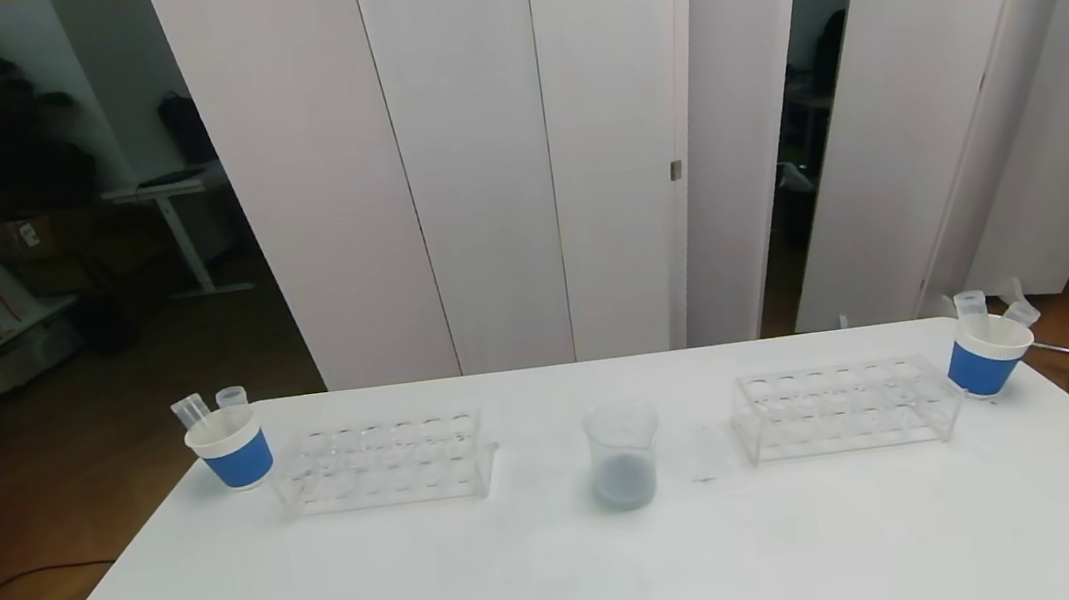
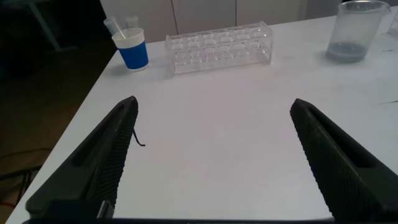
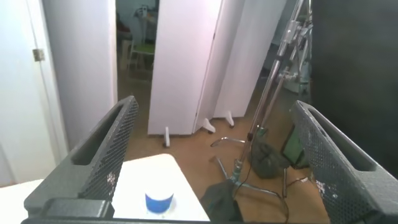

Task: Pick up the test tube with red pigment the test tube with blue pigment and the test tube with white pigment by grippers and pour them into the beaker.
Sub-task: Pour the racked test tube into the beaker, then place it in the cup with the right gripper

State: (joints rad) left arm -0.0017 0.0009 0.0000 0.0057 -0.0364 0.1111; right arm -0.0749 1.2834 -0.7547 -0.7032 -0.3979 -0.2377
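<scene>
Both arms hang back near the worktop's (image 1: pixel 566 578) front edge. The left gripper (image 2: pixel 211 162) has its ribbed black fingers (image 2: pixel 106 155) spread wide over bare white surface, holding nothing. The right gripper (image 3: pixel 214 162) is spread just as wide with nothing between, out past the worktop's corner. The clear flared-rim beaker (image 1: pixel 625 468) holds greyish-blue liquid. Either side of it sit clear plastic racks (image 1: pixel 382 461) (image 1: pixel 846 405), then blue paper cups (image 1: pixel 231 447) (image 1: pixel 988 354) holding clear tubes; can't tell their contents.

Near half of table (image 1: pixel 427 594) bare, open approach. Beaker (image 1: pixel 625 468) mid-table, clear lane each side before the tube racks (image 1: pixel 382 463) (image 1: pixel 847 406). Blue cups (image 1: pixel 235 450) (image 1: pixel 988 357) crowd the far corners. Only a faint mark just right of beaker.
</scene>
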